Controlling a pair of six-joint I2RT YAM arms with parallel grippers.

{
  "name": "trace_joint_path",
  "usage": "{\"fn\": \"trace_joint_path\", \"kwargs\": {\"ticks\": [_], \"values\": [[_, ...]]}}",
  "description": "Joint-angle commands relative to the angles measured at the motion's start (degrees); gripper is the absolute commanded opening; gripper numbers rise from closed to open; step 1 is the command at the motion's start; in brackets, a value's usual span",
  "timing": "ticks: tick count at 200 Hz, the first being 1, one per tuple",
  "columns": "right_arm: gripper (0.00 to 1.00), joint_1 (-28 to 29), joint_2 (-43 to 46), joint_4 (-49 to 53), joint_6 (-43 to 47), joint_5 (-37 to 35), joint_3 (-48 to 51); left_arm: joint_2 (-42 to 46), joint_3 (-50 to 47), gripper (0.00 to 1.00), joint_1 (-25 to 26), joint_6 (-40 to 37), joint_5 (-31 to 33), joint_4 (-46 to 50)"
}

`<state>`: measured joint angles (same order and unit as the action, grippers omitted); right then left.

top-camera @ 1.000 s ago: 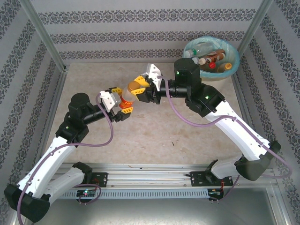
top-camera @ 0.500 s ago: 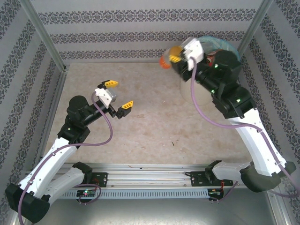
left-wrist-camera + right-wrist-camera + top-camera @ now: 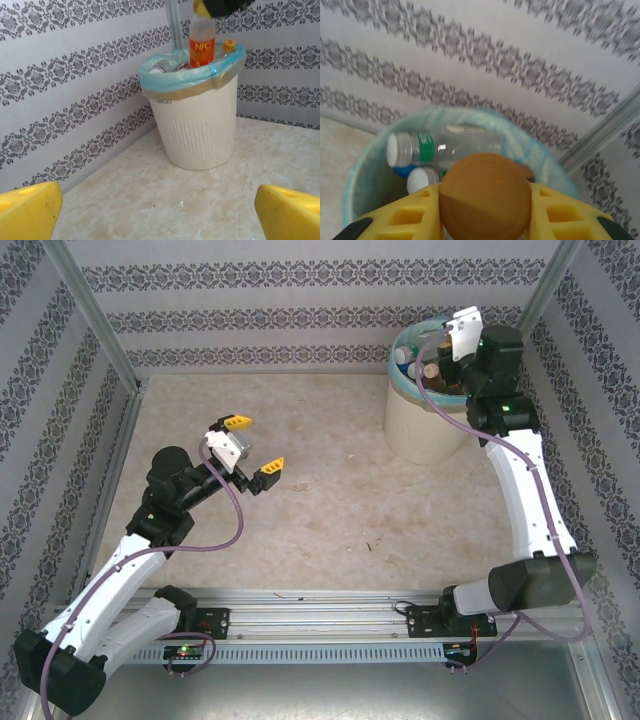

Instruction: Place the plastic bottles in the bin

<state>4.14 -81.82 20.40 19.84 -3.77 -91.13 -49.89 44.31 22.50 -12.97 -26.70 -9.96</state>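
your right gripper (image 3: 485, 215) is clamped on an orange-labelled bottle (image 3: 202, 47), hanging upright just over the bin (image 3: 195, 125) in the far right corner, other bottles (image 3: 445, 147) lying inside. your left gripper (image 3: 255, 442) hovers over the table (image 3: 330, 510), fingers wide apart.

The top camera sits above and behind the arm bases, looking down and forward over the whole tabletop (image 3: 330, 530) from far off. The left wrist camera rides low over the tabletop's left half, facing the far right corner. The yellow fingers (image 3: 27, 210) of the left gripper (image 3: 255, 441) fill its bottom corners, and the bin (image 3: 195, 125) stands at middle distance. The right wrist camera looks steeply down into that bin from close above the rim, past the bottle (image 3: 485, 190) in the right gripper (image 3: 485, 220). All three views share the bin and the patterned wall (image 3: 300, 320) behind it.
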Motion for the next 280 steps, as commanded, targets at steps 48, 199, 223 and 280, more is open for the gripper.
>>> {"fn": "trace_joint_path", "kwargs": {"ticks": [48, 199, 223, 280], "values": [[0.14, -3.4, -2.1, 1.0, 2.9, 1.3, 7.7, 0.3, -1.1, 0.99, 0.5, 0.4, 0.2, -3.5], [0.12, 0.1, -3.3, -2.3, -2.5, 14.2, -6.5, -0.2, -2.1, 0.99, 0.5, 0.7, 0.8, -5.2], [0.12, -0.4, -5.9, -0.3, -6.4, 14.6, -7.6, -0.1, -2.3, 0.99, 0.5, 0.5, 0.7, -4.9], [0.11, -8.2, -10.2, 2.5, -28.0, 24.1, -8.0, 0.5, -2.7, 0.99, 0.5, -0.1, 1.0, -4.6]]}}
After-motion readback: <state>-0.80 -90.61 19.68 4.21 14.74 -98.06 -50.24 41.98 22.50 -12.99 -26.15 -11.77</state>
